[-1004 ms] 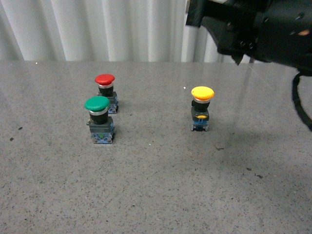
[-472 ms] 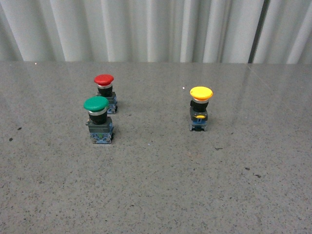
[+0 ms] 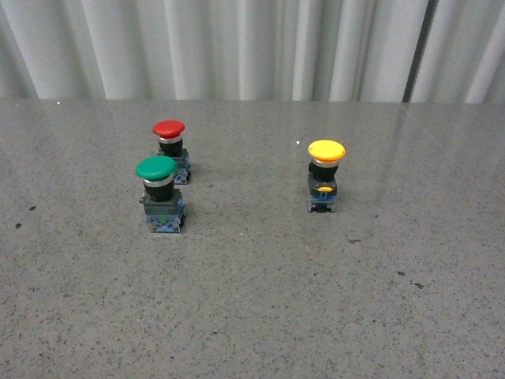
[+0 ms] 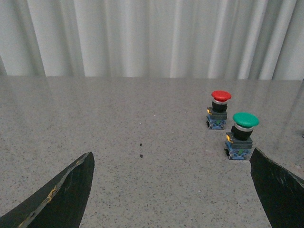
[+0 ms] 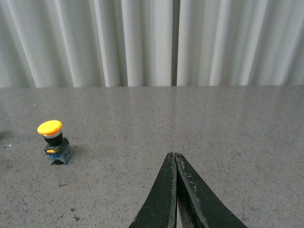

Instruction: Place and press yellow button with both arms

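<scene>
Your front view shows no arms; wrist views show the left gripper (image 4: 171, 190) spread, the right gripper (image 5: 175, 190) pressed together, the yellow button (image 3: 325, 175) untouched.

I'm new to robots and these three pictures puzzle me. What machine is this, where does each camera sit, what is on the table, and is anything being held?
This is a robot with two arms, each ending in a gripper. One picture comes from a camera on its body, looking ahead; neither arm shows there. On the grey table stand three push buttons: the yellow button to the right, and a green button with a red button just behind it to the left.

The other two pictures come from cameras on the wrists. The left gripper is open, its dark fingers at the picture's edges. The right gripper is shut, with nothing between its fingers. Nothing is held.
</scene>
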{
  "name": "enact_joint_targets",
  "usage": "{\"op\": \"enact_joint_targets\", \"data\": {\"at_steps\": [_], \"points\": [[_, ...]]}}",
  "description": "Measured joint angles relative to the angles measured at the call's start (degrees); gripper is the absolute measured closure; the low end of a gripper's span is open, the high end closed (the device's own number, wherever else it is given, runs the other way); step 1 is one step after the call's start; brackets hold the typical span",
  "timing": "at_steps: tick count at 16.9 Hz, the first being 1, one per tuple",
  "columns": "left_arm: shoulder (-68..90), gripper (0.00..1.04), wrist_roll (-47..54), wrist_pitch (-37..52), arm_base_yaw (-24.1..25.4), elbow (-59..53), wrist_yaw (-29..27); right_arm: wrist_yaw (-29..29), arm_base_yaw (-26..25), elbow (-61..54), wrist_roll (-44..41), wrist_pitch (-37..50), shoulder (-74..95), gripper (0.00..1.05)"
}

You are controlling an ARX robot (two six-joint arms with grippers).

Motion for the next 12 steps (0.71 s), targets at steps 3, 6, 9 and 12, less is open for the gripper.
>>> {"op": "enact_joint_targets", "data": {"at_steps": [3, 6, 9, 12], "points": [[0.0, 0.07, 0.0, 0.0, 0.0, 0.0, 0.0, 0.0, 0.0, -1.55, 0.0, -2.16, -2.75, 1.03], [0.0, 0.07, 0.02, 0.0, 0.0, 0.0, 0.0, 0.0, 0.0, -2.38, 0.0, -4.81, -6.97, 1.03], [0.0, 0.07, 0.0, 0.0, 0.0, 0.0, 0.0, 0.02, 0.0, -4.22, -0.02, -6.49, -11.26, 1.03], [0.0, 0.07, 0.0, 0.0, 0.0, 0.0, 0.0, 0.0, 0.0, -4.22, -0.02, -9.66, -14.34, 1.03]]}}
